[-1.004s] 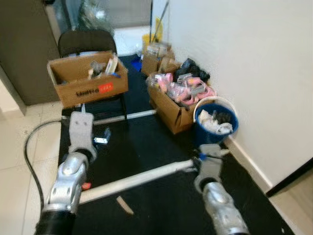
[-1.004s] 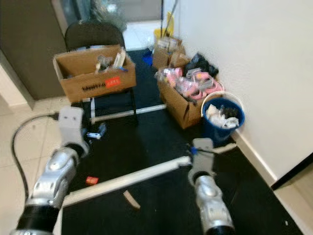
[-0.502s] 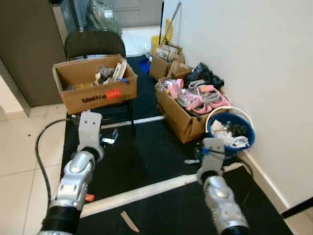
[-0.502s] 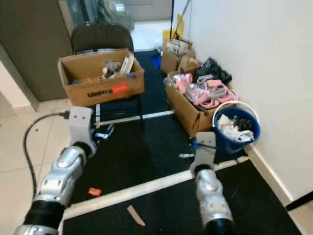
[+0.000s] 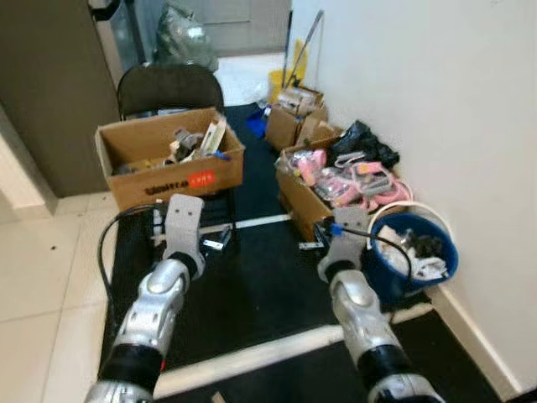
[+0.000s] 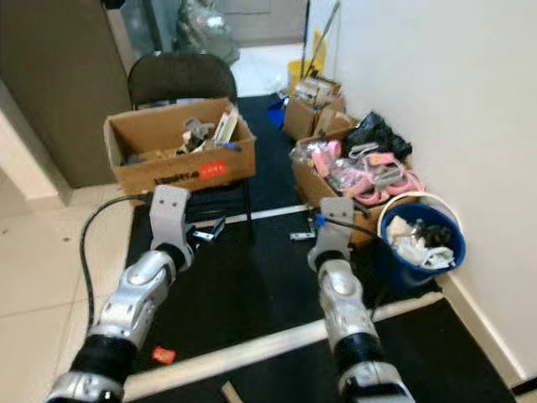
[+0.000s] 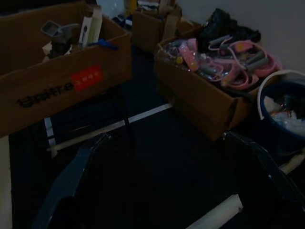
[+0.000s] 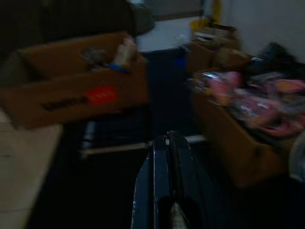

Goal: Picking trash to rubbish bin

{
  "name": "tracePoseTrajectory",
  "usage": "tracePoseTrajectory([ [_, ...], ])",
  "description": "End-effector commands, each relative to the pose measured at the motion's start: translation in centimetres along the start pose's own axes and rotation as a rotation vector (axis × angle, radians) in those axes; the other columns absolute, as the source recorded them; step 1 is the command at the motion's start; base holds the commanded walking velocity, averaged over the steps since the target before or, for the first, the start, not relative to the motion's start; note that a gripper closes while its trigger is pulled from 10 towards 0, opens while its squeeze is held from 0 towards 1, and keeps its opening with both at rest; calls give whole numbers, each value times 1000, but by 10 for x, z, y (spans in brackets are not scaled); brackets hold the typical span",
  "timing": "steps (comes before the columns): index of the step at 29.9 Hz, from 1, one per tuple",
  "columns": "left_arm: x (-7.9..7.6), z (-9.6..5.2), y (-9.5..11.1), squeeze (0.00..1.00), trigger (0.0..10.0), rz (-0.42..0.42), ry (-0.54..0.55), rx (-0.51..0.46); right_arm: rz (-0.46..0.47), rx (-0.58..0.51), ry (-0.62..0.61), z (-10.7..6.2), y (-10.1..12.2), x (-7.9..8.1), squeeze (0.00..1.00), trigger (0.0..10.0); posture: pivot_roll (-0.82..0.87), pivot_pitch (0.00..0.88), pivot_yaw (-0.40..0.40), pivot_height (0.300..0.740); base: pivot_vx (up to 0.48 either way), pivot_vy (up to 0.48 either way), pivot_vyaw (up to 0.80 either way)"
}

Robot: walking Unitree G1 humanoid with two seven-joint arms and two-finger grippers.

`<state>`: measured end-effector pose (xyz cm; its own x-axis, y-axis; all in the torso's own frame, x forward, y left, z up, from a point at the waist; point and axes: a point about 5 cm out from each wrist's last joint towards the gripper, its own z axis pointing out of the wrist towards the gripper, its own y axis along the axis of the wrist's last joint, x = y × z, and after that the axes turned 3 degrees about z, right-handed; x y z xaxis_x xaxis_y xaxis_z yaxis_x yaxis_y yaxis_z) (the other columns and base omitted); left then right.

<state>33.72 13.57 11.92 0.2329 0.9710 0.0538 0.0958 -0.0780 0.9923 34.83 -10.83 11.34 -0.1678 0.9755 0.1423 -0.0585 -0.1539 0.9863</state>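
The rubbish bin is a blue bucket [image 5: 422,256] with a white rim, holding crumpled white trash, and it stands by the wall on the right. A small red scrap [image 6: 164,355] lies on the black mat near my left arm [image 5: 159,298]. My left gripper [image 7: 162,191] is open above the mat, its fingers [image 7: 71,181] spread wide. My right gripper [image 8: 166,157] is shut, its fingers pressed together, pointing toward the boxes.
A cardboard box [image 5: 168,159] of odds and ends sits on a black chair ahead. Another box [image 5: 336,193], full of pink items, stands left of the bucket. White strips [image 5: 252,357] cross the mat. A black cable [image 5: 105,252] loops on my left. Tiles lie to the left.
The whole view has shifted toward the boxes and bucket, so the camera moved. Both arms now reach farther forward, and the right wrist sits left of the bucket.
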Motion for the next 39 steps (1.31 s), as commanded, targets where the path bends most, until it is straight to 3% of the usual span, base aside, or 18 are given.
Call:
tracePoseTrajectory([
  [1,-5,0,-5,0,10000,2,-22,11,2,-30,32,2,4,1,0,10000,16,106,38,740,382,0,0],
  [7,-2,-1,-8,0,10000,16,-18,15,2,-48,78,4,6,6,0,10000,20,113,34,740,380,0,0],
  [15,19,-9,-13,0,10000,22,56,33,0,-16,30,-2,-5,-4,0,10000,21,115,34,740,377,0,0],
  [27,19,-11,-15,0,10000,13,64,33,4,-18,33,-5,-9,-4,0,10000,25,117,38,740,374,0,0],
  [39,23,-15,-13,0,10000,27,79,34,33,-26,71,-2,-9,7,0,10000,70,132,21,740,375,0,0],
])
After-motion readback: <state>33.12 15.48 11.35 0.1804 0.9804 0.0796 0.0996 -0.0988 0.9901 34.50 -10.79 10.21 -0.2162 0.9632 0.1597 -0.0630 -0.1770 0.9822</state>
